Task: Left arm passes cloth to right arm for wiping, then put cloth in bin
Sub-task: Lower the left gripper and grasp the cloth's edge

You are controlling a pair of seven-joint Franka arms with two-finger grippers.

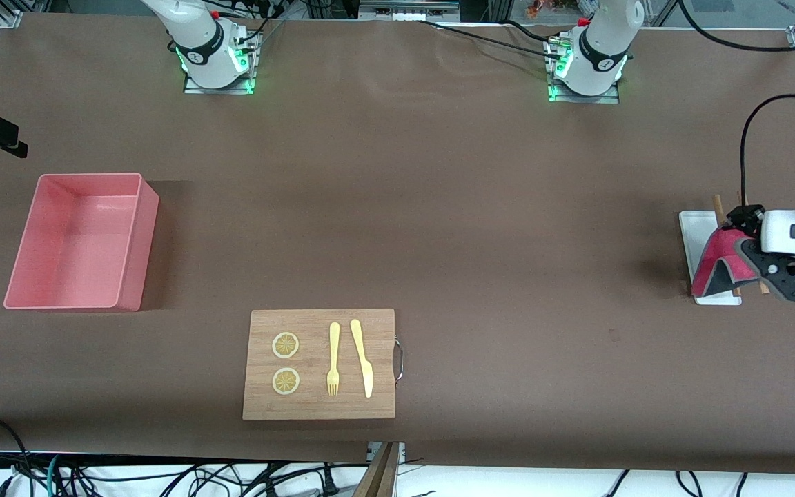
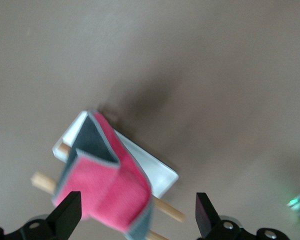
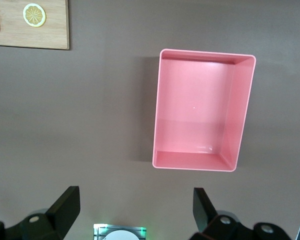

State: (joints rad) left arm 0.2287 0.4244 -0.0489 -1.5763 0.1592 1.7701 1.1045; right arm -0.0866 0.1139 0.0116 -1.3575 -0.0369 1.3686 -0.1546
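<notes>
A: Where is the cloth (image 2: pixel 104 187)?

B: Draped, soft and folded, magenta with grey trim, over wooden sticks (image 2: pixel 166 210) on the white tray (image 1: pixel 695 238) at the left arm's end of the table. Directly beneath left gripper (image 2: pixel 137 212), jaws wide, holding nothing.

A: And the right gripper (image 3: pixel 135 212)?

B: Waiting off to the side of the pink bin (image 3: pixel 202 111), jaws wide, empty.

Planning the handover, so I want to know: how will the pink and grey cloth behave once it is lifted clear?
The cloth is probably floppy: it already folds and drapes over the white tray. It looks thin, so likely light. Hanging corners may snag on the wooden sticks beneath. The left gripper stands open above it.
</notes>
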